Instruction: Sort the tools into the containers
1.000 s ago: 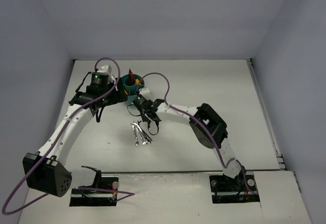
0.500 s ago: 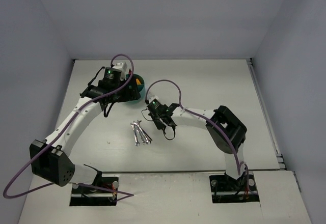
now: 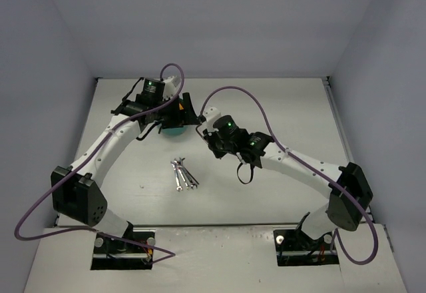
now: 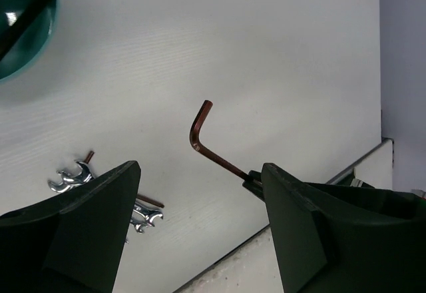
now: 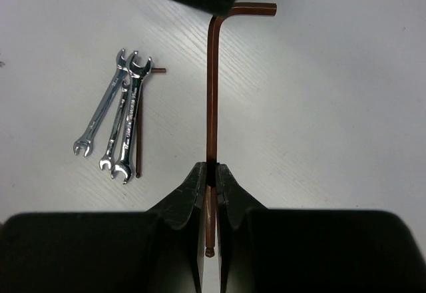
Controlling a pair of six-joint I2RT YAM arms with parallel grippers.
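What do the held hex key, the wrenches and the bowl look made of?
The hex key: likely steel, with a dark brownish matte coating. The wrenches: bright polished metal with mirror glints, probably chromed steel. The bowl: smooth glossy teal, probably plastic.

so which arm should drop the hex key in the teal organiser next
Left. The right gripper is shut on the hex key, held just beside the teal organiser. The left gripper is open and empty by the organiser, so it would probably need a handover first.
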